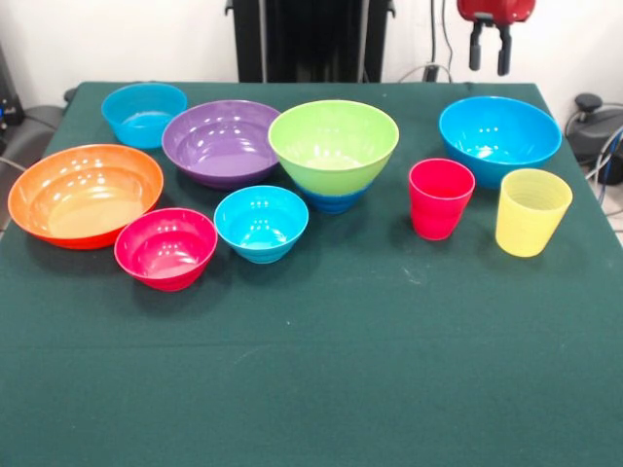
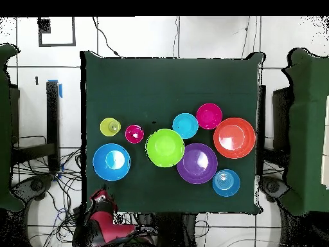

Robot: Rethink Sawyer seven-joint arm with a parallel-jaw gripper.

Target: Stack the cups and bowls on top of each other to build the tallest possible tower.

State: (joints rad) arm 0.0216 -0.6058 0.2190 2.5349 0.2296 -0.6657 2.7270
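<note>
The claw [image 1: 490,51] hangs at the far edge of the green-clothed counter [image 1: 321,389], its two dark fingers [image 1: 475,47] parted with a clear gap and nothing between them. No brand, label or writing can be read on anything.

Just below the claw in the front view sits the large bright blue glossy plastic bowl [image 1: 499,138], empty and upright. In front of that bowl stand the two tumblers, apart from each other: the red-pink tapered plastic cup [image 1: 440,198] and the translucent yellow ribbed plastic cup [image 1: 531,211].

Further from the claw, the lime green glossy bowl [image 1: 333,146] rests nested on a small dark blue bowl [image 1: 334,201], of which only the lower part shows. Beside it lies the wide purple bowl [image 1: 222,142], and beyond that a cyan bowl [image 1: 143,114] near the far corner. Nearer the front stand a small cyan bowl [image 1: 261,223], a pink-red bowl [image 1: 165,248] and the broad orange bowl [image 1: 85,194], the last two touching or nearly so.
</note>
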